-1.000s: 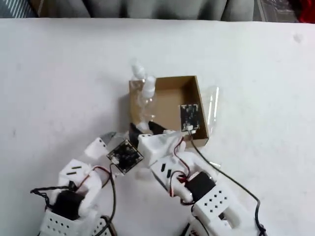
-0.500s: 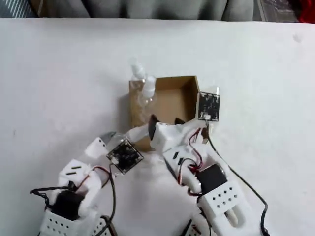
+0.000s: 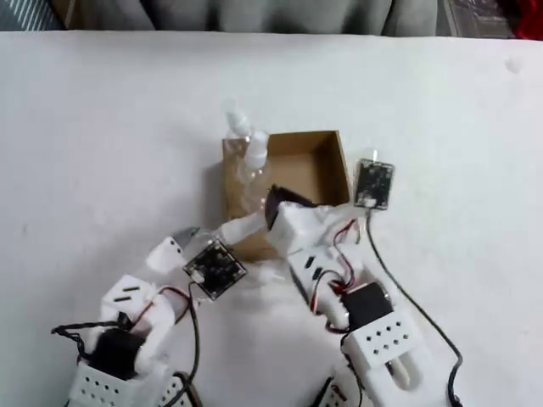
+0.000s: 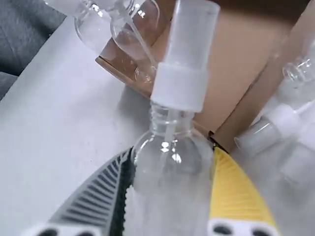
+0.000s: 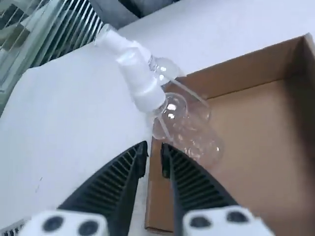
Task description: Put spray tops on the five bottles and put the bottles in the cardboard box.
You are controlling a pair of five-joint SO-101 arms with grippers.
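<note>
my left gripper is clamped on a bottle by its shoulders. the spray top is on but not screwed down, and the neck points at the cardboard box, so i read this one as not yet ready to go in. my right gripper hangs over the box's near wall, jaws almost together and holding nothing, probably clear of the drop. two capped bottles lean in the box's far corner, their tops out over the rim. loose spray tops and an uncapped bottle seem to lie on the table just beside the box. the white table meets grey cushions at its far edge.
</note>
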